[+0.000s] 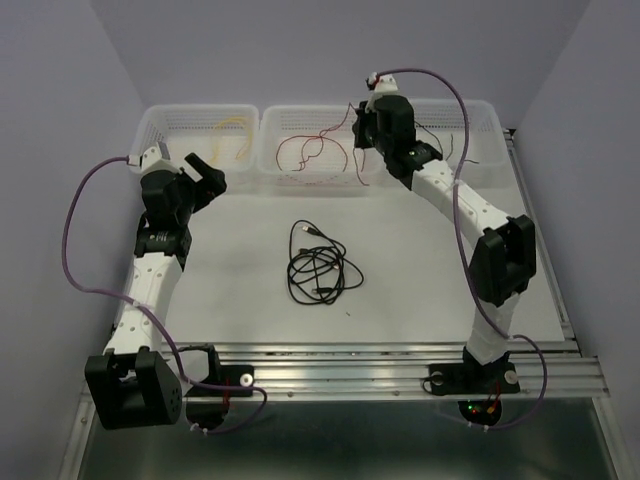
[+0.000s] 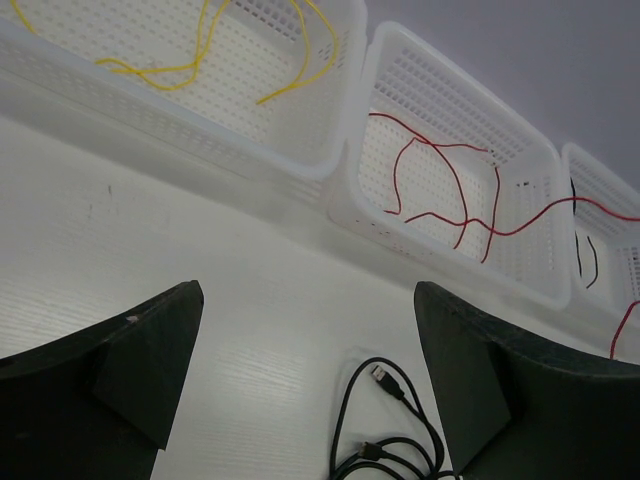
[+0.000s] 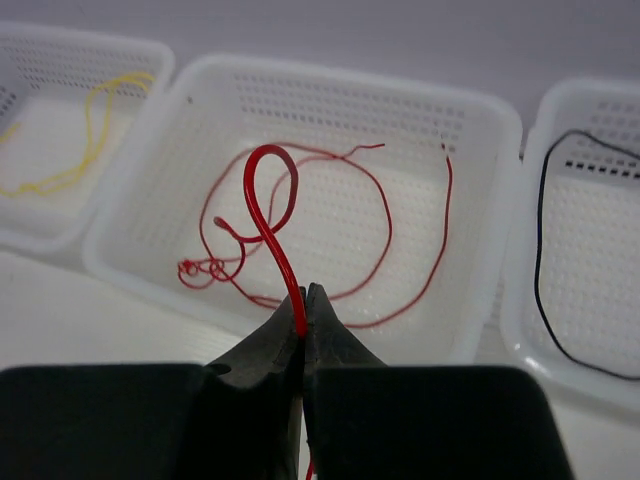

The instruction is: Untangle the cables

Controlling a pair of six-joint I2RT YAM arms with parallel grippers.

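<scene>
A black cable (image 1: 318, 268) with plug ends lies coiled on the table's middle; its plug shows in the left wrist view (image 2: 388, 383). A dark red wire (image 1: 318, 150) lies in the middle white basket (image 1: 290, 178). My right gripper (image 1: 362, 120) is over that basket, shut on a red wire (image 3: 268, 215) that loops up above the jaws. A yellow wire (image 1: 232, 135) lies in the left basket (image 1: 165, 125); it also shows in the left wrist view (image 2: 190, 55). My left gripper (image 1: 203, 168) is open and empty, near the left basket.
A third white basket (image 1: 490, 135) at the back right holds a thin black wire (image 3: 545, 230). The baskets stand in a row along the far edge of the table. Purple arm cables arc at both sides.
</scene>
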